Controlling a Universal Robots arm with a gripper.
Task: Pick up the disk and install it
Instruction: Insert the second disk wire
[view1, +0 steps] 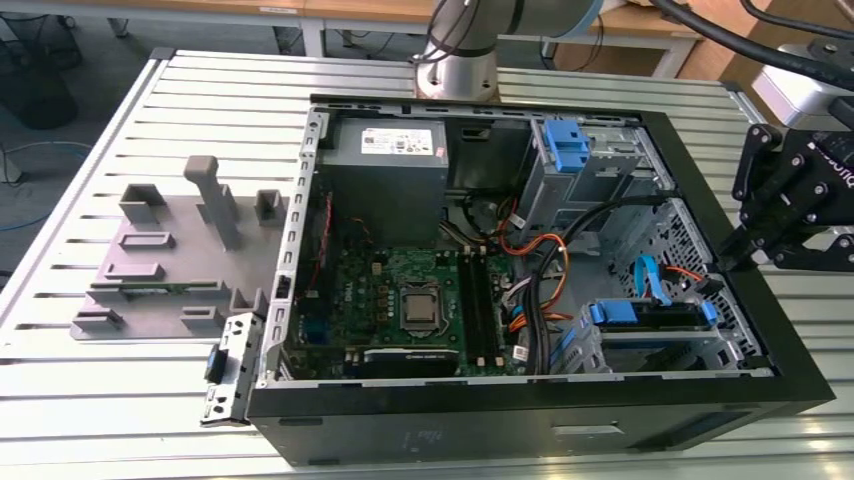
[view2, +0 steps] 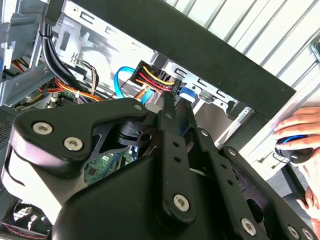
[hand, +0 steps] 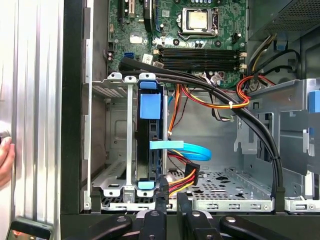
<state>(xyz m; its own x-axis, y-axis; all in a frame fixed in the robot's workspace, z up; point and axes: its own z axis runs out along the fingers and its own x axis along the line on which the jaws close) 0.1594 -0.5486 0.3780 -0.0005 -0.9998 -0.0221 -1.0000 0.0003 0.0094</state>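
An open computer case (view1: 287, 300) lies on its side on the slatted metal worktop (view1: 80, 420), its motherboard (view1: 400, 300) facing up; the grey power supply (view1: 387, 150) sits toward the worktop's far edge, next to the arm's base (view1: 454, 75). The disk (view1: 650, 314) already rests in the drive cage (view1: 661, 345) at the case's near corner on the exterior view's right, its blue rails showing along the top; in the first wrist view the same disk (hand: 150, 145) stands on edge inside the cage (hand: 127, 150), a blue tab at each end. A light blue flat cable (hand: 187, 149) and a bundle of red, yellow and orange wires (hand: 182, 181) come together just beside it (whether either is plugged in cannot be told).

The end effector (view1: 747, 245) hangs over the case's rim on the exterior view's right, just above the cage; in the first wrist view its fingers (hand: 161, 192) are pressed nearly together with only a thin gap, holding nothing, their tips just beside the wire bundle. The second wrist view shows the end effector (view2: 172, 97) from behind, tips close to the wire connector (view2: 152, 77).

A grey fixture (view1: 174, 250) with upright posts stands on the worktop toward the exterior view's left, right beside the case; a person's hand (view2: 300, 132) rests on a small dark object beyond the case wall.
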